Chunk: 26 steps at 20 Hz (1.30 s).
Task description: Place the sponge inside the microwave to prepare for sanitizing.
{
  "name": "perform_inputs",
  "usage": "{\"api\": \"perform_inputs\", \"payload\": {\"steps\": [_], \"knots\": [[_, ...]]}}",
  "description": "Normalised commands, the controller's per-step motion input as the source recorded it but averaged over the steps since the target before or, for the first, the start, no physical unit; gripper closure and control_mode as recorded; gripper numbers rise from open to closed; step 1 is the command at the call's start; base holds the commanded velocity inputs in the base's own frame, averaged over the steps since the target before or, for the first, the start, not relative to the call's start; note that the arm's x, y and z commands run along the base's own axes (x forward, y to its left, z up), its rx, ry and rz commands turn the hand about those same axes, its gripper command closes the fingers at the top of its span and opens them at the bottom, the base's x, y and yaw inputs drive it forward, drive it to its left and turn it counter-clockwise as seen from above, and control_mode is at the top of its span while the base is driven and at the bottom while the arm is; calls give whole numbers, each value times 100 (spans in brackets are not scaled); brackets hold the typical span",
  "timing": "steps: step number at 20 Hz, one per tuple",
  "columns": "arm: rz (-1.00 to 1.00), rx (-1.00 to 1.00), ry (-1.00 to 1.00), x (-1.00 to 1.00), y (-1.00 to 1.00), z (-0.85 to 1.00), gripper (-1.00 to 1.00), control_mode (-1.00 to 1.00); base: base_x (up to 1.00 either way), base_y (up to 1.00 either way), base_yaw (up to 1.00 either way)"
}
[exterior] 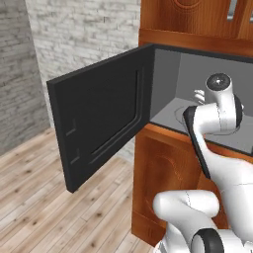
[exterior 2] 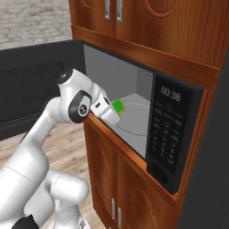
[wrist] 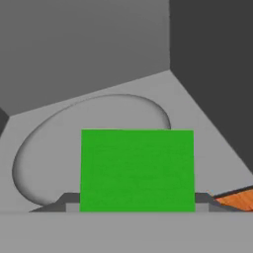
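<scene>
The microwave [exterior 2: 147, 120] stands with its door [exterior: 101, 116] swung fully open to the left, exposing the grey cavity and the round turntable [wrist: 89, 143]. The arm reaches through the opening. The gripper [exterior 2: 112, 112] is just inside the near edge of the cavity, and its fingers pinch the sponge [wrist: 137, 170], a bright green block held between them; the right base view shows it at the fingertips, above the cavity floor at the near rim of the turntable.

Step in hand, as judged: carrying the sponge into the microwave, entry under way, release not yet made.

The next move calls for a short advance toward the far wall so the sponge sits over the turntable, a slight lowering, then spreading the fingers. The hand should then back straight out, keeping off the door frame.
</scene>
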Motion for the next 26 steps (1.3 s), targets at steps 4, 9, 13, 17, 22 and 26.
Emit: {"api": "perform_inputs", "payload": {"steps": [4,9,13,17,22,26], "knots": [[0,0,0,51,-32,-23,100,-100,0,0,0],[0,0,0,35,-39,-31,100,-100,0,0,0],[0,0,0,32,-26,-39,100,-100,0,0,0],[6,2,0,37,-6,-28,100,-100,0,0,0],[12,4,6,26,-1,-13,100,-100,0,0,0],[9,6,8,14,-4,-16,100,-100,0,0,0]]}}
